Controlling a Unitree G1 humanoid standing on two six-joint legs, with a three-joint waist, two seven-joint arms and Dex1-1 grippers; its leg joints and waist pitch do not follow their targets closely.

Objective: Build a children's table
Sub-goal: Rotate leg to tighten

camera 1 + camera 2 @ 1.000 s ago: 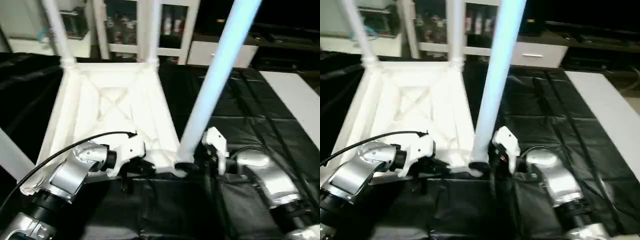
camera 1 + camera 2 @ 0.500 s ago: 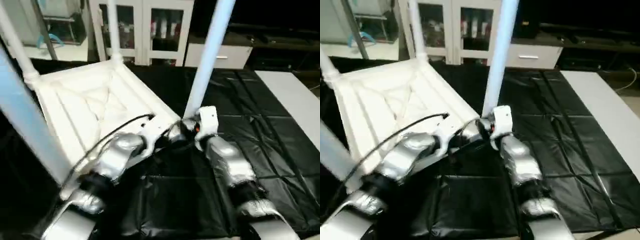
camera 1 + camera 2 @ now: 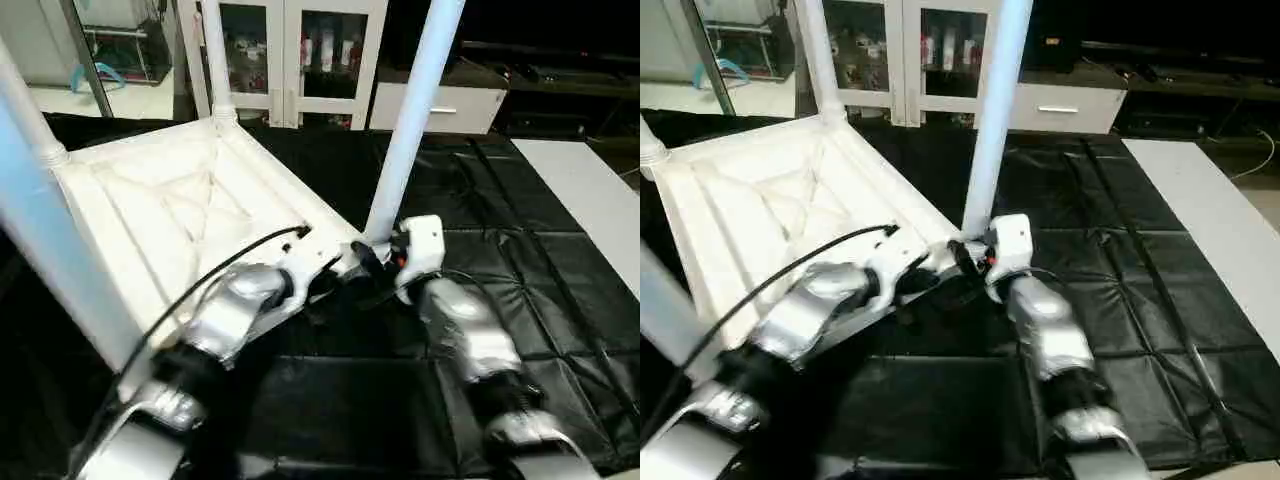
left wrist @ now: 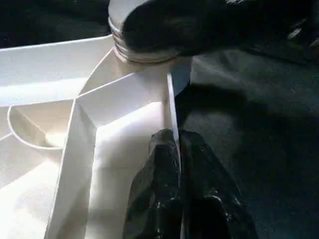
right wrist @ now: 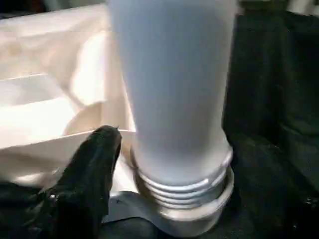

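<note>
An upturned white plastic children's table (image 3: 190, 215) lies on black sheeting (image 3: 480, 200). The left gripper (image 4: 174, 149) is clenched on its thin rim wall. Just beyond, the right gripper (image 3: 378, 268) flanks a tapered white leg's (image 3: 415, 110) threaded base; its grip is unclear.

white children's table (image 3: 190, 215) lies upside down on black sheeting, legs (image 3: 412, 120) standing up from its corners.

I'm working over a black quilted mat (image 3: 520, 270). Behind it I see a white glass-door cabinet (image 3: 300, 50), a low white drawer unit (image 3: 450, 105), and pale floor (image 3: 590, 190) at right.
</note>
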